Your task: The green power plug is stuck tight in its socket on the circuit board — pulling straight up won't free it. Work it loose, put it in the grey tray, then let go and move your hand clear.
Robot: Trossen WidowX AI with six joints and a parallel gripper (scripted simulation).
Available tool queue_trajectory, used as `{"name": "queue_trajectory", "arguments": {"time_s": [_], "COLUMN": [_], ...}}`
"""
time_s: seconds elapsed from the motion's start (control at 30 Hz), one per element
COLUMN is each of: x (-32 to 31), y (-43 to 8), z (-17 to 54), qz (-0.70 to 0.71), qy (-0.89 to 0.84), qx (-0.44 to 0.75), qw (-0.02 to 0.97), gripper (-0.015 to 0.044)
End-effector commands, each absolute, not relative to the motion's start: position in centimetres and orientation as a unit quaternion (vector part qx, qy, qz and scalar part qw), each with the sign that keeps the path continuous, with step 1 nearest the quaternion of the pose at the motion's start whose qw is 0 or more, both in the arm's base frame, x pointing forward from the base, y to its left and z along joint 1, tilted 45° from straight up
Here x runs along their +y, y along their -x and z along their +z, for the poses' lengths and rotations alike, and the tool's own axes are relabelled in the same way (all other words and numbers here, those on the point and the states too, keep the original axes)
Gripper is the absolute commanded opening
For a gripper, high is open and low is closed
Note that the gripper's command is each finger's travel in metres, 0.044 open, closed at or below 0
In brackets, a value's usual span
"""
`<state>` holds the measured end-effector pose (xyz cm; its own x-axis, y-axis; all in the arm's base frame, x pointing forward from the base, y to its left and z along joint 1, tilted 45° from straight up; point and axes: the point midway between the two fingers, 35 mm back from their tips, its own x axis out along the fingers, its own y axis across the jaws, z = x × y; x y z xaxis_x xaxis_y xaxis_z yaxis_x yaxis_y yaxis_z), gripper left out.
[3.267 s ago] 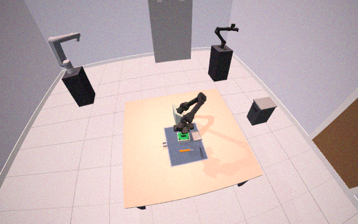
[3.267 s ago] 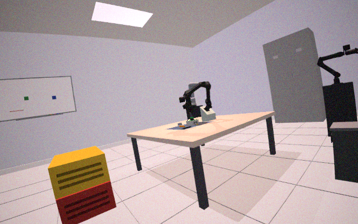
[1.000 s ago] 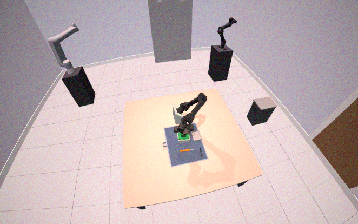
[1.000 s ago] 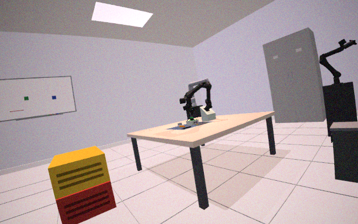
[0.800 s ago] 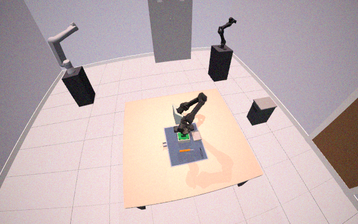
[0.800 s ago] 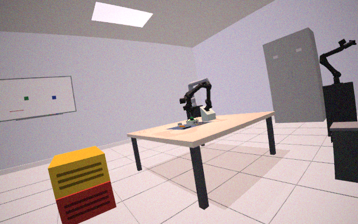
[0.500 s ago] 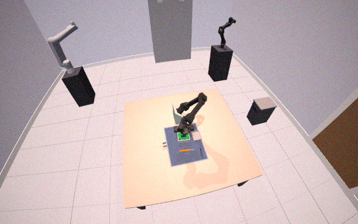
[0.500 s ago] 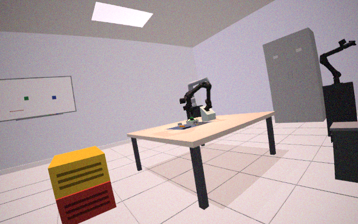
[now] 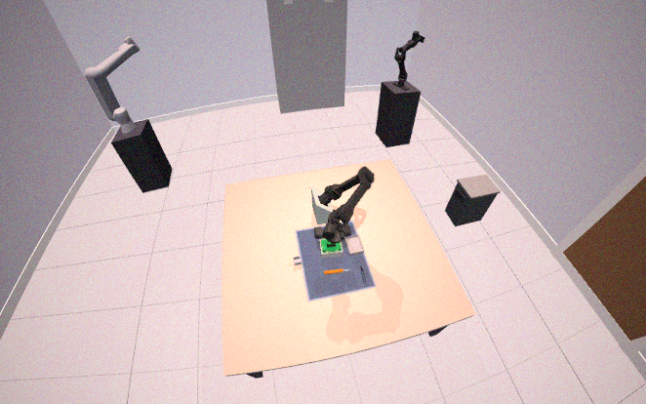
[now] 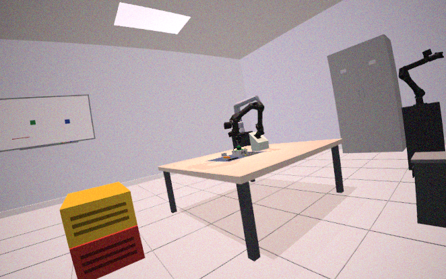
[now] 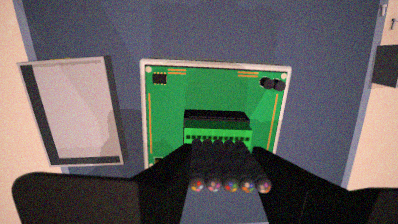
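Observation:
The green power plug (image 11: 218, 134) sits against the black socket (image 11: 216, 116) on the green circuit board (image 11: 167, 105) (image 9: 324, 249). Several black wires run from the plug toward the wrist camera. My gripper (image 11: 221, 152) (image 9: 332, 241) is shut on the plug, one dark finger at each end of it; the wires partly hide the contact. Whether the plug has shifted in the socket cannot be told. The grey tray (image 11: 82, 112) (image 9: 354, 245) is empty and stands beside the board, left of it in the wrist view and right of it in the top view.
A blue mat (image 9: 315, 286) lies under the board and tray. An orange-handled tool (image 9: 334, 271) and dark tweezers (image 9: 363, 274) lie on its front part. A pale slanted panel (image 9: 321, 215) (image 10: 259, 142) stands behind the mat, near the arm. A small pale item (image 9: 297, 262) is at the mat's left edge.

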<state>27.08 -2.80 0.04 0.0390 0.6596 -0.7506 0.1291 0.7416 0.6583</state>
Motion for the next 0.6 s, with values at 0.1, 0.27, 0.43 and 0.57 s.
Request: {"name": "queue_trajectory", "arguments": {"time_s": [0.1,0.27,0.43,0.57], "x": [-4.6,-4.9,-4.4,-3.9], "y": [-26.6,-26.5,-26.6,-26.8], "z": [0.3,0.0,0.7,1.6], "qz": [0.239,0.255,0.223,0.185], "qy": [-0.351,-0.367,-0.335,-0.297], "qx": [0.637,0.628,0.645,0.664], "qw": [0.643,0.637,0.649,0.661], "gripper": [0.0,0.0,0.0,0.0]}}
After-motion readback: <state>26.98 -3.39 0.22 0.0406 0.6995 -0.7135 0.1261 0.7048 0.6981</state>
